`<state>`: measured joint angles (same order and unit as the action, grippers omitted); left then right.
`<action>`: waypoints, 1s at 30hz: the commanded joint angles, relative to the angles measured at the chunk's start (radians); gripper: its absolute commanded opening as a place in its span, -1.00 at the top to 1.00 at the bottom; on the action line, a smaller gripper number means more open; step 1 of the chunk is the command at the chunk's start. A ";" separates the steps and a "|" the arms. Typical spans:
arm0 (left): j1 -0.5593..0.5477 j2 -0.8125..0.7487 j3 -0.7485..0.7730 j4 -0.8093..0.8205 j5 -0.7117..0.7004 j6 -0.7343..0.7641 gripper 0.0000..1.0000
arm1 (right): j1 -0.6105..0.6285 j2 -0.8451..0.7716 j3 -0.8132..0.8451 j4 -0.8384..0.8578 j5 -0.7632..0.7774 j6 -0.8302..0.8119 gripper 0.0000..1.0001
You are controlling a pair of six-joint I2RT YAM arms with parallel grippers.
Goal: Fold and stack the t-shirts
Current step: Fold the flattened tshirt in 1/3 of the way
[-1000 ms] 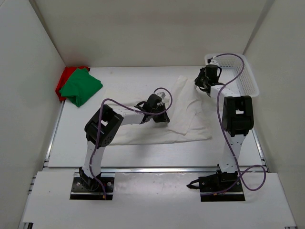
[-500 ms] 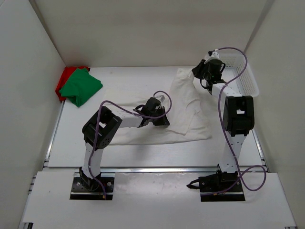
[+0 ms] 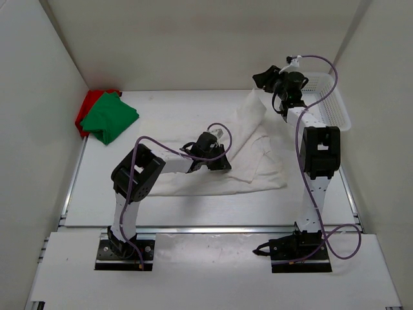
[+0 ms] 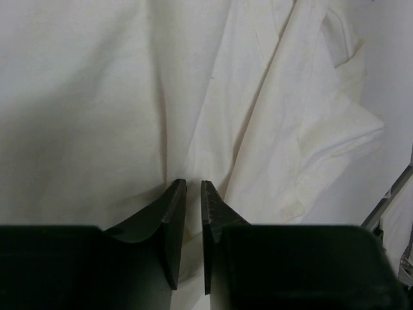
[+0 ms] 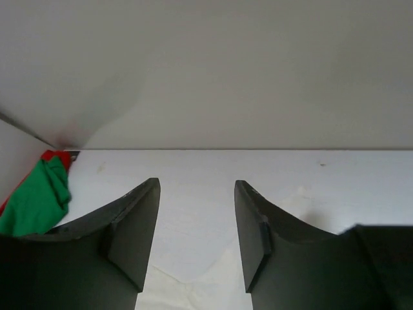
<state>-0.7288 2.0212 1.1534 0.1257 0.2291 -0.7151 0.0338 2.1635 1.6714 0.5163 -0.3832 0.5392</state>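
Of three shirts, the white shirt [image 3: 258, 161] lies rumpled across the middle of the bench [image 3: 168, 113]. Its far corner reaches toward my right tool [image 5: 197, 184], which is spread wide and holds nothing. My left tool [image 4: 193, 184] rests on that shirt with a thin slit between its fingers; I cannot tell whether it pinches cloth. One green shirt [image 3: 111, 117] lies on one red shirt [image 3: 86, 108] in the far left corner. One mesh basket [image 3: 337, 111] stands far right.
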 commanded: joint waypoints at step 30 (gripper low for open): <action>0.407 -0.803 -0.655 -0.037 0.115 -0.007 0.16 | 0.265 -0.996 -1.174 -0.561 0.281 0.048 0.44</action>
<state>-0.3172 1.2430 0.5220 0.0605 0.3264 -0.7380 0.2955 1.2369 0.5629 -0.0425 -0.1135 0.5694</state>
